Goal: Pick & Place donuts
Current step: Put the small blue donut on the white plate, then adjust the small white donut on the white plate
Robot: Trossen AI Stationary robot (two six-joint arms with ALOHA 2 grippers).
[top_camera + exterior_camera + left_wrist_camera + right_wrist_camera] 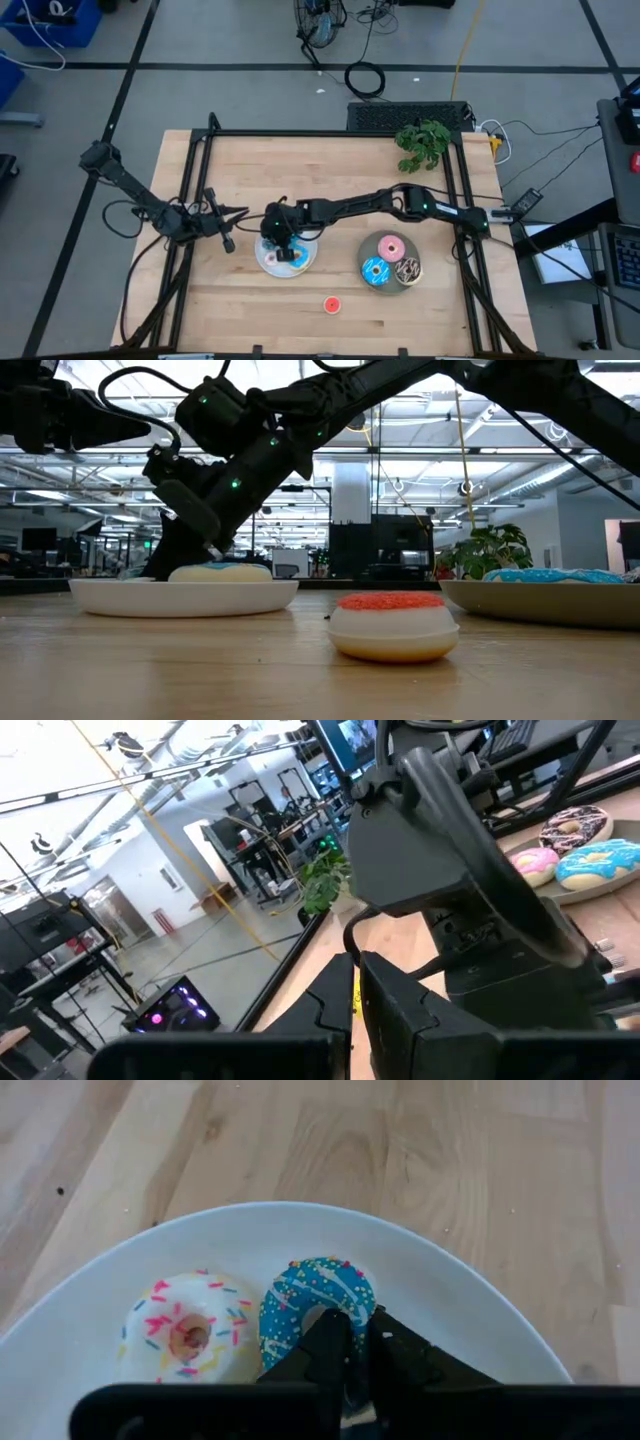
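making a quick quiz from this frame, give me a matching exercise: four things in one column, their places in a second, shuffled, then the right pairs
Things:
1. white sprinkled donut
2. pink donut
3. small red-topped donut
4. right gripper

Places:
A. alone on the bare table
B. on the grey plate, with a blue and a brown donut
C. on the white plate, beside the dark blue donut
D. down on the dark blue donut

Pairs: 1-C, 2-B, 3-A, 4-D

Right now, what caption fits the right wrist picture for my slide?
Right hand down on the blue sprinkled donut beside a white sprinkled donut on a white plate.
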